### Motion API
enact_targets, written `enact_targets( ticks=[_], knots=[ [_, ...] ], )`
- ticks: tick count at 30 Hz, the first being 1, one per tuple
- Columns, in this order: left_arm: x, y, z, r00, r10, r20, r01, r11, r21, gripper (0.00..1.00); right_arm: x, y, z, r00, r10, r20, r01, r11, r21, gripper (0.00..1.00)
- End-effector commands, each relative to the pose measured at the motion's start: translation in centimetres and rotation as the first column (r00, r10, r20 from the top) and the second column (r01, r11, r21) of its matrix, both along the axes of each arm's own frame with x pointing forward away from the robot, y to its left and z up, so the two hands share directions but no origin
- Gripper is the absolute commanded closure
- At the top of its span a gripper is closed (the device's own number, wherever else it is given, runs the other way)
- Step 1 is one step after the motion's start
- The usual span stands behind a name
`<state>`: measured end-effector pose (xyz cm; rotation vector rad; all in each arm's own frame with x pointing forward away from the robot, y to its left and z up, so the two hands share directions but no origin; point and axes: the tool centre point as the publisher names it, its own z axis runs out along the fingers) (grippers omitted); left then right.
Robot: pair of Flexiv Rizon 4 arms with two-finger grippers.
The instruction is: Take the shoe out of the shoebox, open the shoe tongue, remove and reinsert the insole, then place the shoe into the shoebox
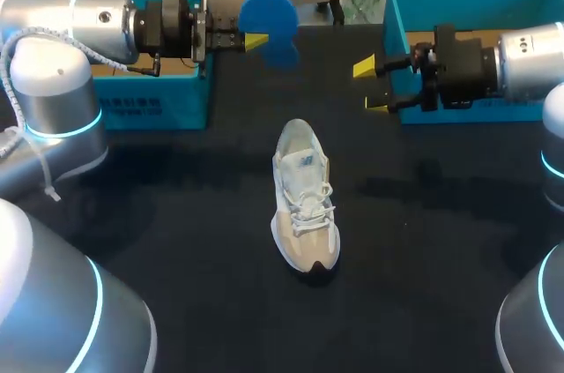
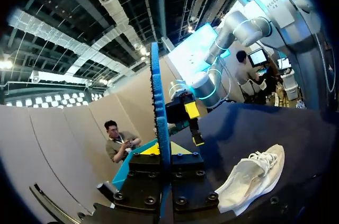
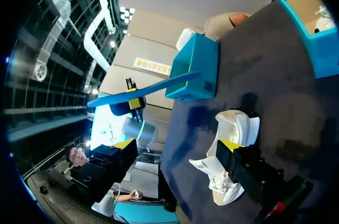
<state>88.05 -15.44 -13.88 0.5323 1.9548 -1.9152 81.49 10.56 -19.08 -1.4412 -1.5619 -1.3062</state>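
Showing the task at roughly its midpoint, as judged from how the things lie. The white sneaker (image 1: 304,201) is out of its box and lies on the dark tabletop (image 1: 194,214), near the middle and well apart from both boxes, its toe toward the robot. The blue insole (image 1: 269,16) is out of the sneaker. It is gripped by the left pincer (image 1: 254,41), which holds it in the air beside the left shoebox (image 1: 150,100). In the left wrist view the insole (image 2: 159,107) stands edge-on between that pincer's two fingers, clamped from both sides. The right pincer (image 1: 371,86) hangs in front of the right shoebox (image 1: 398,47) with its yellow tips spread wide and nothing between them. Its own wrist view shows the sneaker (image 3: 235,123) below and ahead of the fingers, not touched.

Done, by this reading: the sneaker taken out and the insole removed. Whether the tongue stands fully open cannot be told, though the collar looks loose. Left to do: the insole slid back in, then the sneaker set into a shoebox.

Count: one sneaker on the table and another in a shoebox, one insole, two teal shoeboxes, two pincers.
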Motion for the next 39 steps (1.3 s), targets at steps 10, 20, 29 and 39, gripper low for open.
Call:
enact_targets(
  ticks=[10,20,29,39],
  knots=[
    [-0.7,-0.1,-0.9,0.983,0.003,0.184,-0.005,1.000,0.007,1.00,0.0,0.1,0.0,1.000,-0.002,0.000,0.002,1.000,-0.001,0.00],
    [0.1,-0.4,-2.7,0.731,0.017,0.682,0.006,0.999,-0.031,1.00,0.0,0.1,0.0,1.000,-0.002,0.000,0.002,1.000,-0.001,0.00],
    [0.6,-1.2,-4.1,0.478,0.086,0.874,-0.051,0.996,-0.070,1.00,0.0,0.1,0.0,1.000,-0.002,0.000,0.002,1.000,-0.001,0.00],
    [0.1,-1.8,-4.9,0.313,0.048,0.948,-0.070,0.997,-0.028,1.00,0.0,0.1,0.0,1.000,-0.002,0.000,0.002,1.000,-0.001,0.00]
  ],
)
